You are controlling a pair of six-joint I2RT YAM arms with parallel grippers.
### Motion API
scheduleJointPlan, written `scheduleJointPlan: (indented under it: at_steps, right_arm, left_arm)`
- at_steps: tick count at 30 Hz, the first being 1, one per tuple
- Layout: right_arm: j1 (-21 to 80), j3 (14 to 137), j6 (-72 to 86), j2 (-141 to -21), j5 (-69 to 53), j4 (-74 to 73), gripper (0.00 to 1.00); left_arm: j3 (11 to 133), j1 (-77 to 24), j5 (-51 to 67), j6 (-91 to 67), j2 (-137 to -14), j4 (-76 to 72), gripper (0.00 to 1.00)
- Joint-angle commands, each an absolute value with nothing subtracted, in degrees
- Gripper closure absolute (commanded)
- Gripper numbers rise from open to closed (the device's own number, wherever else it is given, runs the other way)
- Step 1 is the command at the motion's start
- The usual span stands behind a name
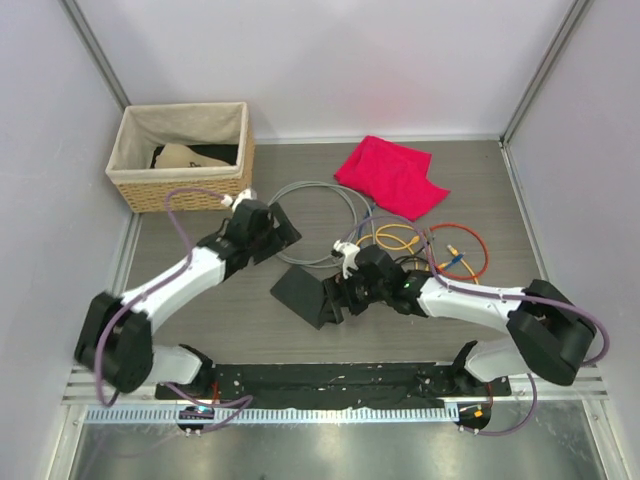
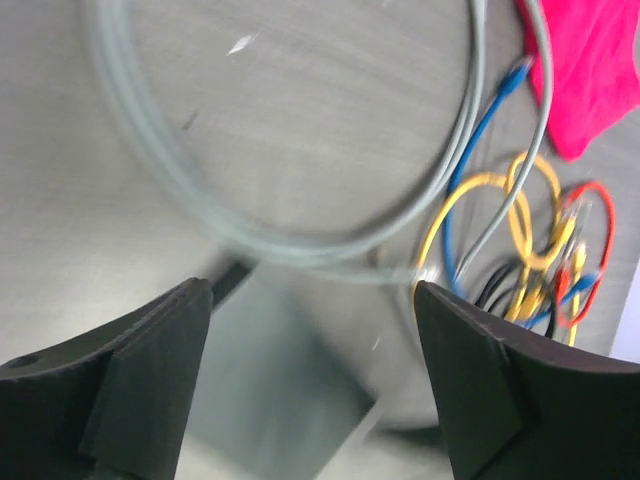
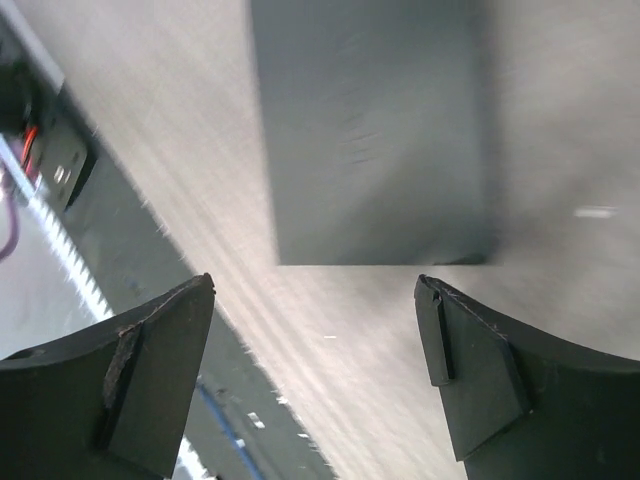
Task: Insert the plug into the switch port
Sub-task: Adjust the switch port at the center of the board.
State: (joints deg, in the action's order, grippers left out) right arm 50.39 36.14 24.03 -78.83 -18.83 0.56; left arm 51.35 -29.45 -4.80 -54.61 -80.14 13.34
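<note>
Right wrist view puts the switch just ahead of the empty, wide-open right gripper, its near edge lying across the gap, farther from the equally open left gripper.

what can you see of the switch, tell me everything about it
The switch is a flat, thin, dark grey rectangular box with a plain matte top. It lies flat on the table, turned diagonally, near the middle, on the near side of the grey cable loop. Its sockets do not show in any view. In the right wrist view it sits just ahead of the open right claw, not within its jaws. Nothing grips it.
</note>
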Motion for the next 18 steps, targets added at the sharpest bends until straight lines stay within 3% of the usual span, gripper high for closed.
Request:
scheduleJointPlan:
  at_steps: [1, 8, 18]
  right_arm:
    - [46.33, 37.97, 19.78, -74.01, -13.8, -3.43, 0.09]
    - [41.75, 40.95, 16.7, -79.35, -17.04, -2.72, 0.08]
    - [42.53, 40.43, 19.77, -87.71, -28.73, 6.23, 0.08]
  left_arm:
    - [41.08, -34.34, -11.68, -57.46, -66.47, 23.1, 0.1]
    - [30.59, -45.87, -11.86, -68.54, -56.16, 23.39, 0.09]
    - [34.09, -46.32, -12.4, -68.21, -70.47, 8.89, 0.13]
